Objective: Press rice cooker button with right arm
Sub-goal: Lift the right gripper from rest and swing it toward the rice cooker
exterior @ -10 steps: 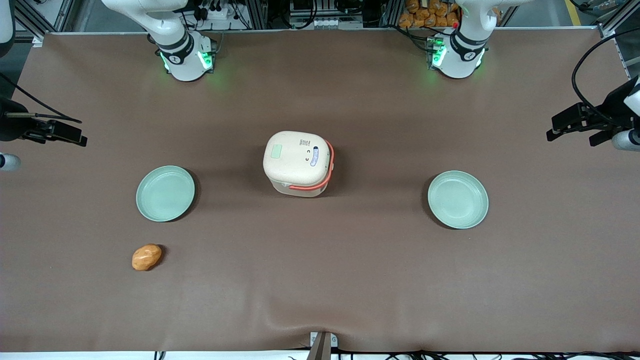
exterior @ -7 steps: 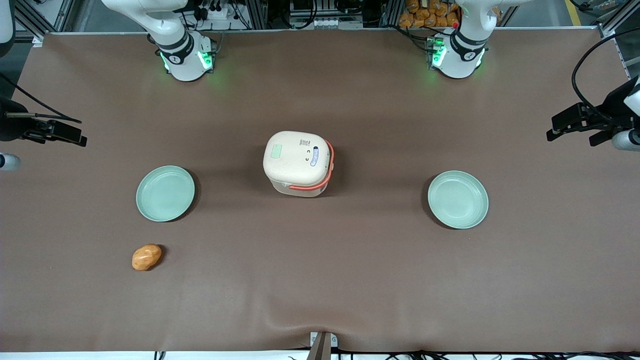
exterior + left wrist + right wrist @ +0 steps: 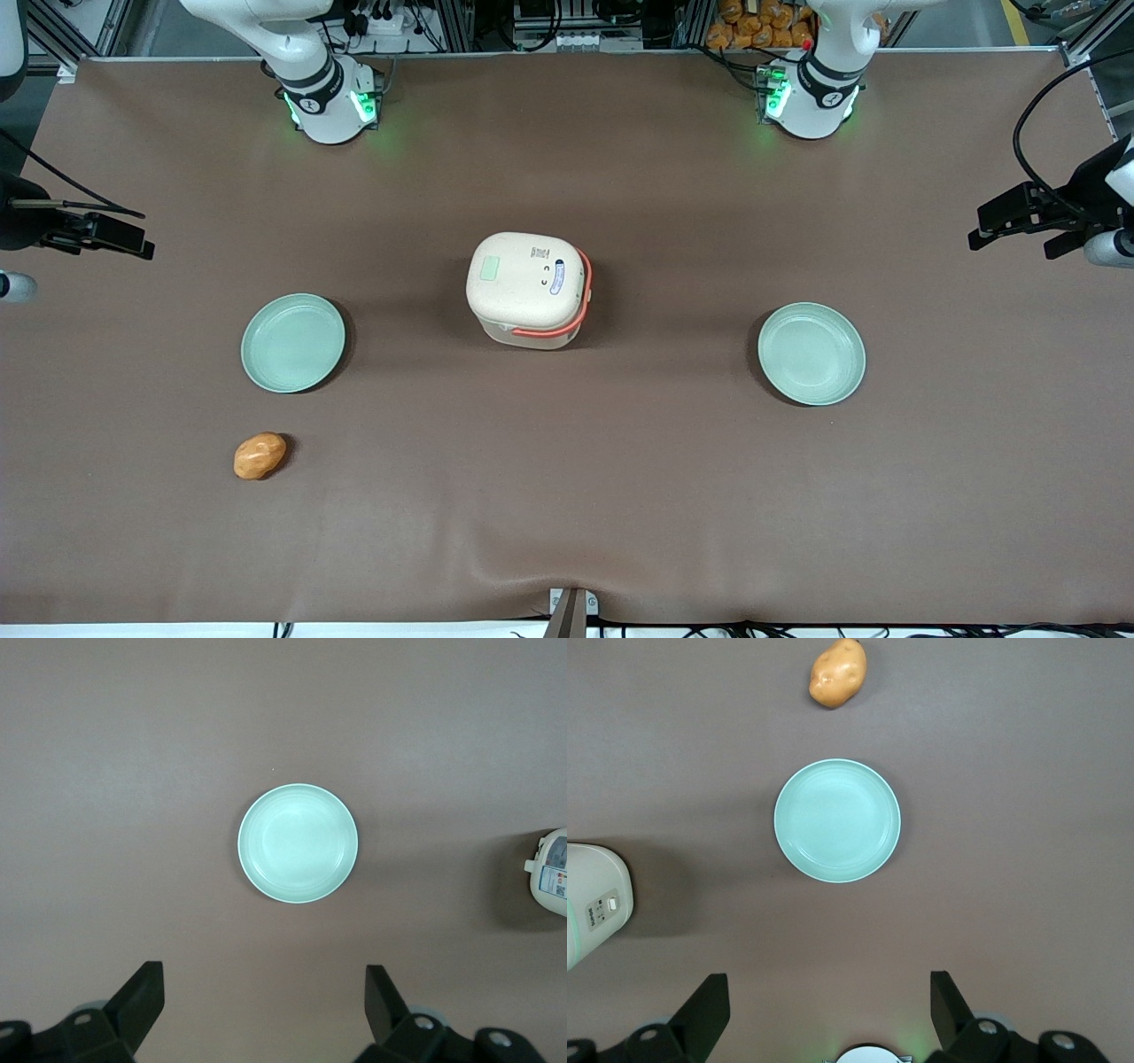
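1. Rice cooker (image 3: 529, 291) standing mid-counter, lid down, orange-red handle band along the edge toward the parked arm's end; between two green plates, well apart from both.
2. Button (image 3: 491, 268) set flush in the cream lid, on the side toward the working arm; not the bluish-white oval strip (image 3: 557, 277) near the handle.
3. Pincer (image 3: 829, 1005) high above the nearer green plate (image 3: 837, 820), fingers spread wide, holding nothing; potato (image 3: 838, 673) nearer the front camera than that plate; brown counter (image 3: 620, 478) under all.
4. Best approach, as a judgement: close the fingers first for one firm tip; travel sideways over the lid; centre on the pale-green patch; descend straight, gently; avoid shoving the cooker.
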Controlling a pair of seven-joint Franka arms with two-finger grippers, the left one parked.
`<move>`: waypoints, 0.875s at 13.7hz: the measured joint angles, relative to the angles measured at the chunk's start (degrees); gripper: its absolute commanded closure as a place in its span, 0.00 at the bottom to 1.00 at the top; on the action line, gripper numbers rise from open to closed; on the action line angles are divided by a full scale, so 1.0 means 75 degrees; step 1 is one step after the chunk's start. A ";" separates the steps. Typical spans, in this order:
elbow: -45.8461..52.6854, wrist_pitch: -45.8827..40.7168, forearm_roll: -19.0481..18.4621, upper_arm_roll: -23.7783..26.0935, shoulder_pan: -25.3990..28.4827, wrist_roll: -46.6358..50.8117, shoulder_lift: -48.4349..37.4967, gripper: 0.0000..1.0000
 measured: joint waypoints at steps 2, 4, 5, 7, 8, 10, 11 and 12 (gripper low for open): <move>0.0000 0.0000 0.0011 0.0012 0.0001 -0.0007 0.0001 0.00; 0.0000 0.0000 0.0017 0.0051 0.0060 -0.0046 0.0003 0.00; -0.0001 0.0000 0.0016 0.0084 0.0190 -0.0063 0.0003 0.00; -0.0002 0.0000 0.0014 0.0121 0.0685 -0.0052 0.0007 0.03; -0.0004 0.0000 0.0015 0.0134 0.0951 -0.0036 0.0016 0.13; -0.0020 0.0030 0.0011 0.0160 0.1514 -0.0022 0.0091 0.40; -0.0024 0.0141 0.0009 0.0166 0.1815 -0.0018 0.0162 0.54; -0.0026 0.0296 0.0007 0.0171 0.2111 0.0035 0.0250 0.68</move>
